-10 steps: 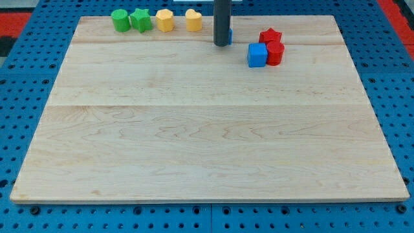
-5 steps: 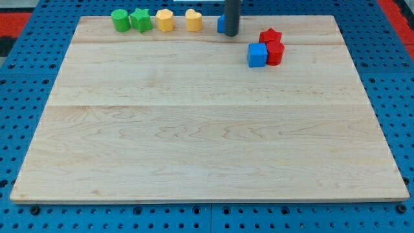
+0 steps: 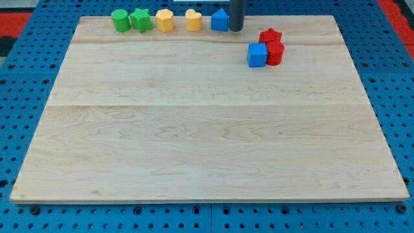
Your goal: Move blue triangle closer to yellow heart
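The blue triangle (image 3: pixel 220 20) sits at the view's top, just right of the yellow heart (image 3: pixel 193 20), with a small gap between them. My tip (image 3: pixel 236 29) stands right against the blue triangle's right side. The rod rises out of the view's top edge.
A yellow block (image 3: pixel 165 20), a green star (image 3: pixel 141 20) and a green cylinder (image 3: pixel 119 19) line up left of the heart. A blue cube (image 3: pixel 257 55), a red star (image 3: pixel 270 36) and a red cylinder (image 3: pixel 275 53) cluster right of my tip, on the wooden board (image 3: pixel 207 129).
My tip moved from the triangle's near side round to its right side. The blue triangle, earlier hidden behind the rod, now shows fully and lies closer to the heart.
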